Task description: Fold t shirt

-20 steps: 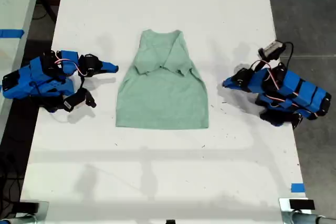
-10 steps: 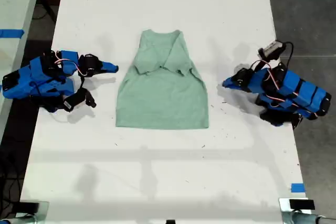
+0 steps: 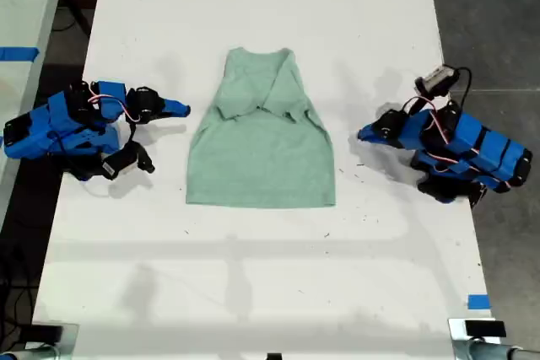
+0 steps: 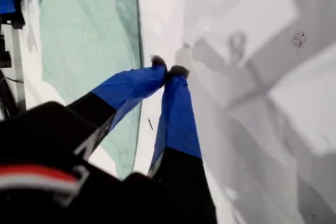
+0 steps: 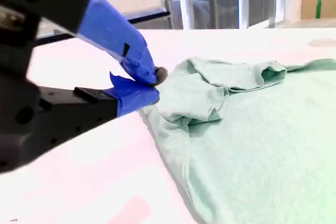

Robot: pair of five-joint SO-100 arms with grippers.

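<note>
With both sleeves lying folded inward, the shirt (image 3: 260,145) is resting mid-table (image 3: 253,292) awaiting its remaining body folds, while my first tool (image 4: 169,71) and second tool (image 5: 152,85) are sitting closed, gripping nothing.

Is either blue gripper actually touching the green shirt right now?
Apart. The exterior view shows bare table between the t shirt and both my first gripper and my second gripper.

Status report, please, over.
My first gripper shut, empty. My second gripper shut, empty, by a sleeve. T shirt flat on table, sleeves folded in. Nothing blocking.
</note>
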